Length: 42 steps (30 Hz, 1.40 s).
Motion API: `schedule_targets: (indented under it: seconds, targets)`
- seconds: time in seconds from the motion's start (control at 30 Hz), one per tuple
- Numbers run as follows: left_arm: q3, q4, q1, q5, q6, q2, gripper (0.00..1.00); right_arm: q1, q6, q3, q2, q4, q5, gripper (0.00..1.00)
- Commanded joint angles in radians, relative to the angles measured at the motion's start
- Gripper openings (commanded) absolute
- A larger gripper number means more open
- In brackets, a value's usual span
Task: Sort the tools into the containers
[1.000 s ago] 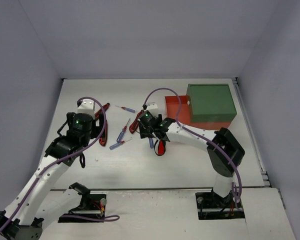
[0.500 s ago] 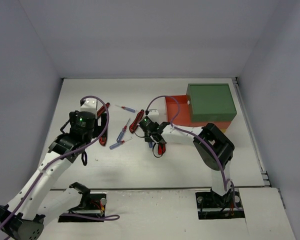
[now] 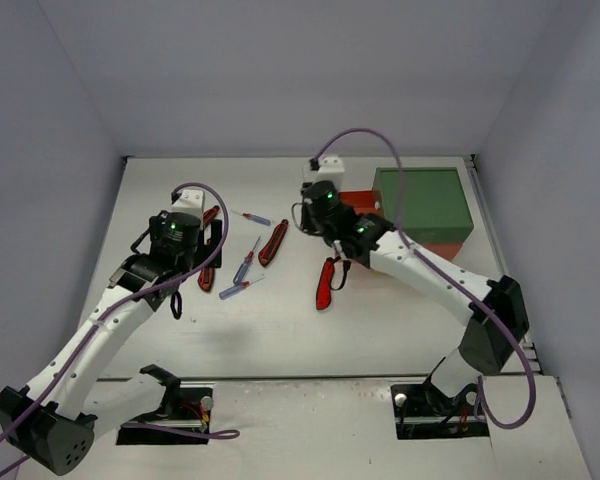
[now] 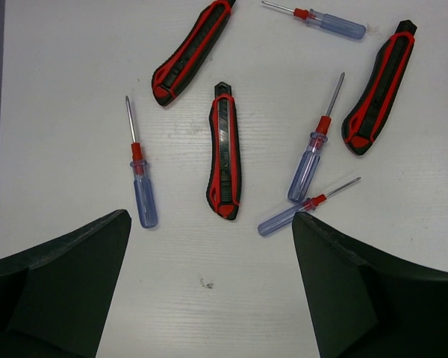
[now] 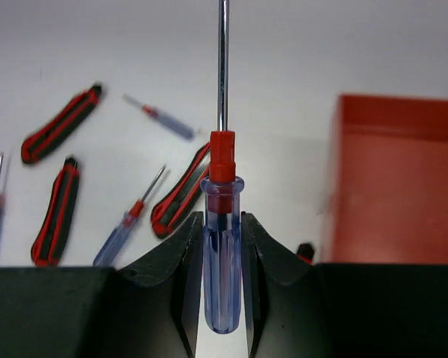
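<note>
You are barely into the sort. Your right gripper (image 5: 223, 227) is clamped on the clear blue handle of one screwdriver (image 5: 222, 160), shaft pointing out past the fingertips. It holds the tool clear of the tabletop (image 3: 280, 340), just beside the pulled-out red drawer (image 5: 399, 179) of the drawer unit (image 3: 420, 205) near the far right corner. No tool shows in the part of that drawer you can see. Your left gripper (image 4: 209, 239) hangs with jaws spread wide and empty over the scatter toward the far left: three utility knives (image 4: 224, 153) and four screwdrivers (image 4: 317, 149). A fourth knife (image 3: 327, 285) lies mid-table. Going by that, nearly everything is left to sort.
</note>
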Motion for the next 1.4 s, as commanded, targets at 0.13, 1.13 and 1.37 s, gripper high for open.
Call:
schedule_targets:
  seconds: [0.13, 1.13, 1.37]
  targets:
    - [0.044, 0.033, 0.007, 0.042, -0.03, 0.022, 0.86, -0.238, -0.007, -0.053, -0.035, -0.003, -0.057, 0.0]
    - [0.073, -0.11, 0.027, 0.384, 0.249, 0.364, 0.67, -0.258, -0.12, -0.122, -0.222, -0.009, -0.126, 0.65]
    - [0.118, -0.105, 0.022, 0.456, 0.29, 0.568, 0.6, -0.26, -0.125, -0.206, -0.304, -0.009, -0.128, 0.66]
